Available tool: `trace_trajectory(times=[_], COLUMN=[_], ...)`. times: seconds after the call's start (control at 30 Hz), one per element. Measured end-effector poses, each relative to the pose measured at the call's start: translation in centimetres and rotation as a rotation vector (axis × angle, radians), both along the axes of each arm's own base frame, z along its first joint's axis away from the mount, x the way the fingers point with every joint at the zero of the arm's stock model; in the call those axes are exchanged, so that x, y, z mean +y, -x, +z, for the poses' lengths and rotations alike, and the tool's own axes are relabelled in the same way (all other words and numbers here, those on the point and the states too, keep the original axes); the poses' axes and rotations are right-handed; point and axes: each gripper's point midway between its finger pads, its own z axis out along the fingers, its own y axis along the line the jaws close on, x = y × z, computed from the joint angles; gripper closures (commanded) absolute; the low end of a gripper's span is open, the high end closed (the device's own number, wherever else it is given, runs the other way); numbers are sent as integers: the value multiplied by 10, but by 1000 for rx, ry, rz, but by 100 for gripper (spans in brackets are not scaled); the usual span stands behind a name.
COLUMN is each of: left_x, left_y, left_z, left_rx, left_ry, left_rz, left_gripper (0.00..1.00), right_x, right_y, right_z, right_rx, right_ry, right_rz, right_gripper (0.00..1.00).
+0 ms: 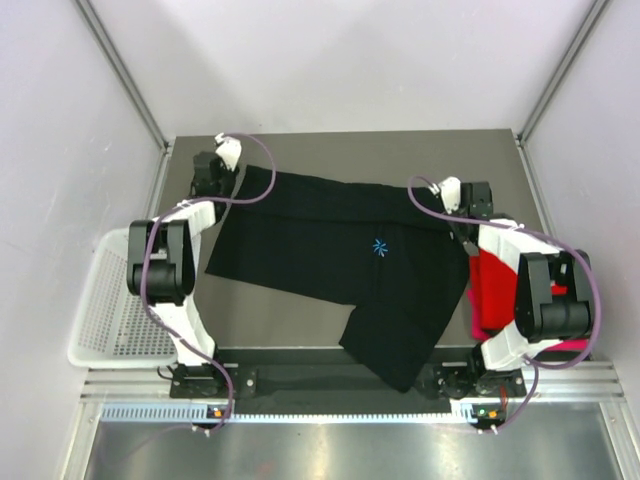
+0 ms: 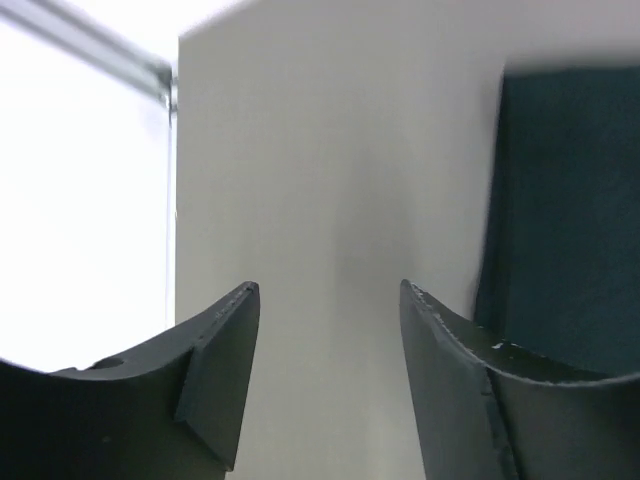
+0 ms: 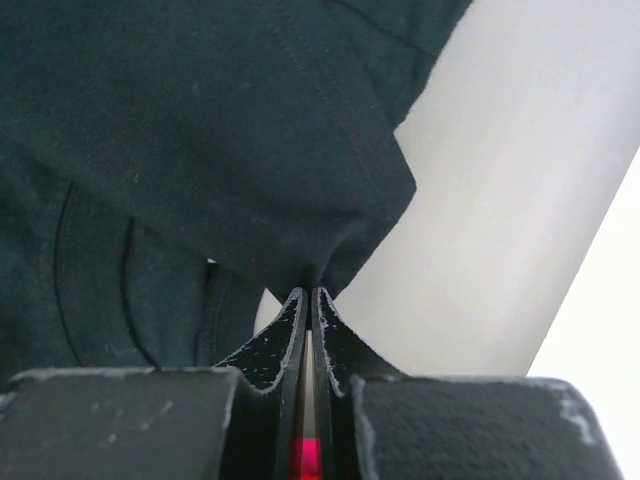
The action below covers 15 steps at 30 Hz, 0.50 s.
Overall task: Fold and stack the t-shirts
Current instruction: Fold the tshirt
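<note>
Your right end effector (image 3: 308, 300) is clamped on a pinch of the large black cloth t-shirt (image 1: 330, 250) at its right edge, likely as the anchor for the fold. Your left end effector (image 2: 328, 300) is spread wide and holds nothing: bare table (image 2: 330, 150) shows between the fingers, with the shirt edge just to the right. The shirt lies flat but skewed across the table, one corner reaching the near rail. The folded red t-shirt (image 1: 492, 285) sits under your right arm, probably the stack spot.
</note>
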Motion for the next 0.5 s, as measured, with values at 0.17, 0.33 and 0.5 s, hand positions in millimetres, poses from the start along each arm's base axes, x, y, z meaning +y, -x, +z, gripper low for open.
trace_trajectory(times=[0.17,0.33,0.5], left_x=[-25,-71,-113], left_y=[-24,-43,-33], left_z=[57,63,-4], left_rx=[-88,-83,94], left_ry=[92,151,189], left_rz=[-61,-146,-206], left_gripper=[46,60,69], right_x=[4,7,11], right_y=[6,10,-1], right_z=[-4,-6,12], right_rx=[33,69,50], right_ry=[-12,-23,-33], right_rz=[25,47,67], right_gripper=[87,74,59])
